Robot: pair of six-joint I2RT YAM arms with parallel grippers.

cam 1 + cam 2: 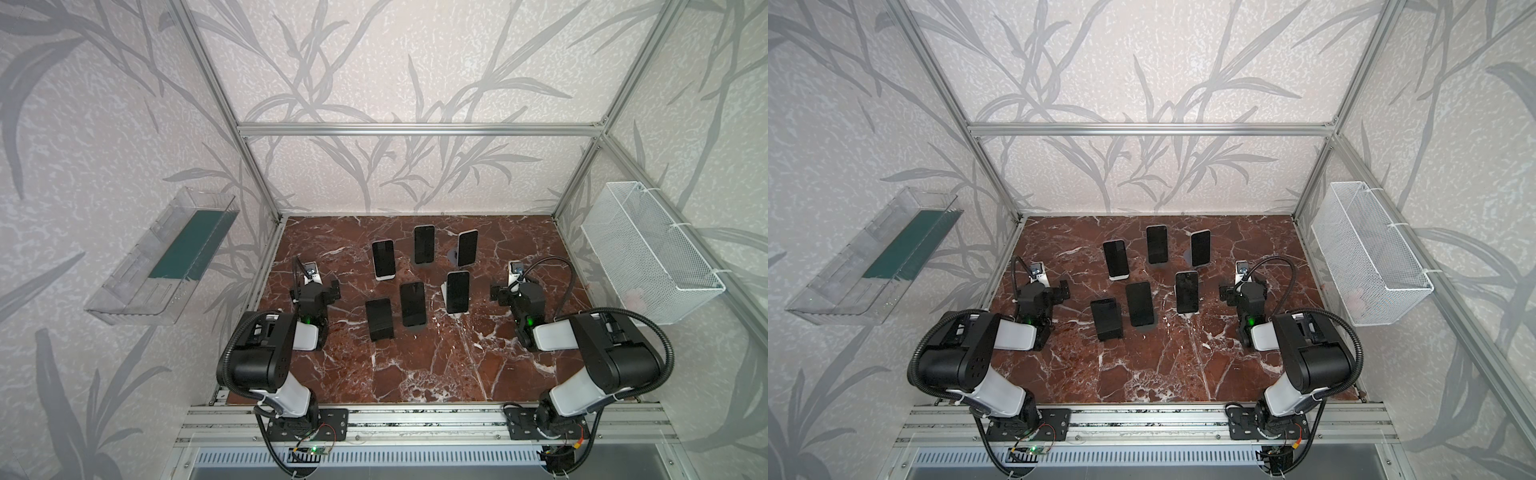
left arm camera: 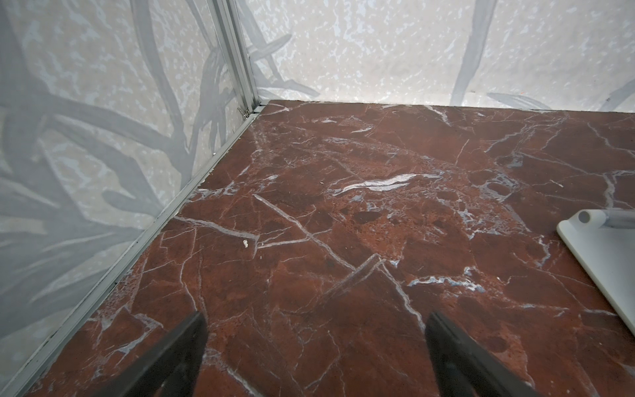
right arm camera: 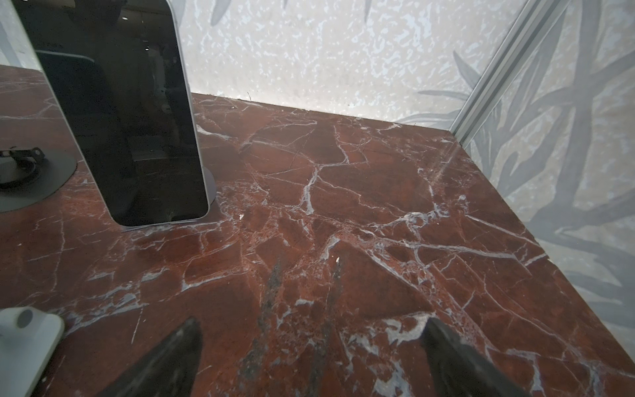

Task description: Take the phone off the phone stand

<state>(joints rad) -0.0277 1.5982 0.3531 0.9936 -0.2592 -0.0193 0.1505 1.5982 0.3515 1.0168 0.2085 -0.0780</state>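
Note:
Several dark-screened phones lean on stands on the red marble table [image 1: 419, 370]: a back row [image 1: 424, 244] [image 1: 1156, 244] and a nearer row [image 1: 412, 303] [image 1: 1140, 303]. My left gripper [image 1: 315, 287] [image 1: 1044, 287] hovers open left of them, level with the nearer row. Its wrist view shows bare marble between the fingers [image 2: 187, 347] and a white stand base [image 2: 604, 264] off to one side. My right gripper [image 1: 517, 289] [image 1: 1246, 289] [image 3: 312, 347] hangs open right of the phones, holding nothing. A silver-edged phone [image 3: 117, 120] stands ahead of it, apart from the fingers.
A clear plastic tray [image 1: 166, 257] hangs on the left wall and a white wire basket [image 1: 648, 249] on the right wall. Aluminium frame posts [image 1: 257, 178] stand at the table's back corners. A grey round stand base [image 3: 34, 178] and a white stand corner [image 3: 24, 343] lie near the right gripper.

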